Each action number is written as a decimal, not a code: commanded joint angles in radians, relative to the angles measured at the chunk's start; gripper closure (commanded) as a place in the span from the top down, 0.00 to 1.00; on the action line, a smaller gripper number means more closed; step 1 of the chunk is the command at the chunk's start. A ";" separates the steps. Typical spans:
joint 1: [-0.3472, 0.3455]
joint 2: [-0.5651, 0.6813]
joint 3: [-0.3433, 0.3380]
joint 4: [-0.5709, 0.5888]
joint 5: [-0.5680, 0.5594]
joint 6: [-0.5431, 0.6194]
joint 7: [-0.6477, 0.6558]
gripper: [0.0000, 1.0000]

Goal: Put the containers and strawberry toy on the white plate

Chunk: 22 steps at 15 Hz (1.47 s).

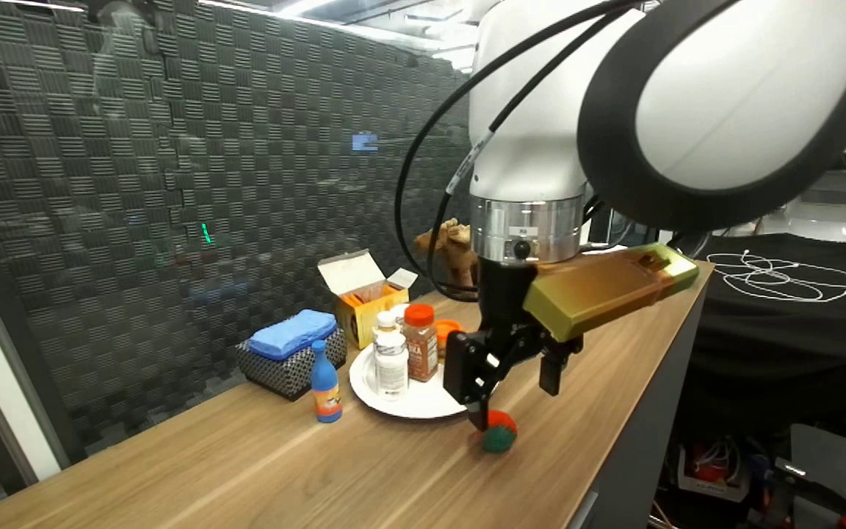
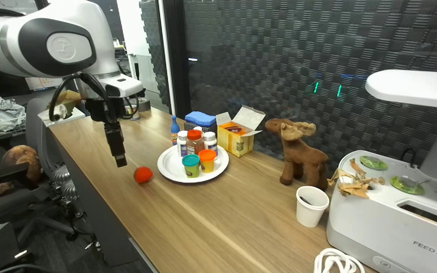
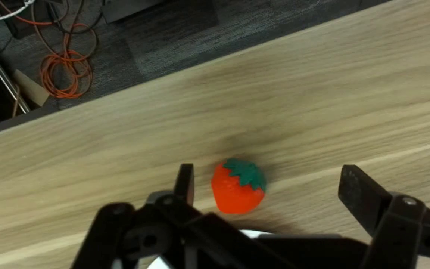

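The containers stand grouped on the white plate [image 2: 169, 167]: a brown jar with a red cap [image 2: 195, 144], white bottles [image 2: 182, 145], a teal-lidded tub [image 2: 191, 167] and an orange-lidded tub [image 2: 207, 162]. Off the plate, on the wooden counter, lies the strawberry toy [image 3: 235, 190], red with a green leafy top. My gripper [image 3: 267, 181] hangs above it with jaws wide apart and holds nothing. Seen from the wrist, the toy appears between the fingers, closer to the left one, and below them. In an exterior view the gripper [image 1: 515, 402] partly covers the plate's near side.
A blue bottle [image 1: 326, 389] stands beside the plate, near a patterned box with a blue cloth [image 1: 292, 334]. Behind are an open yellow carton [image 2: 237, 140] and a plush moose [image 2: 300, 151]. A paper cup [image 2: 311, 208] is further along. The counter edge [image 3: 144, 83] runs near the toy.
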 commanded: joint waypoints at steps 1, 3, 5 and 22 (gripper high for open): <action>-0.048 -0.044 -0.013 -0.049 -0.053 0.032 0.058 1.00; -0.074 -0.010 -0.026 -0.039 -0.013 0.066 -0.012 1.00; -0.094 0.027 -0.038 -0.031 0.064 0.129 -0.119 1.00; -0.122 0.166 -0.004 0.041 0.501 0.138 -0.606 1.00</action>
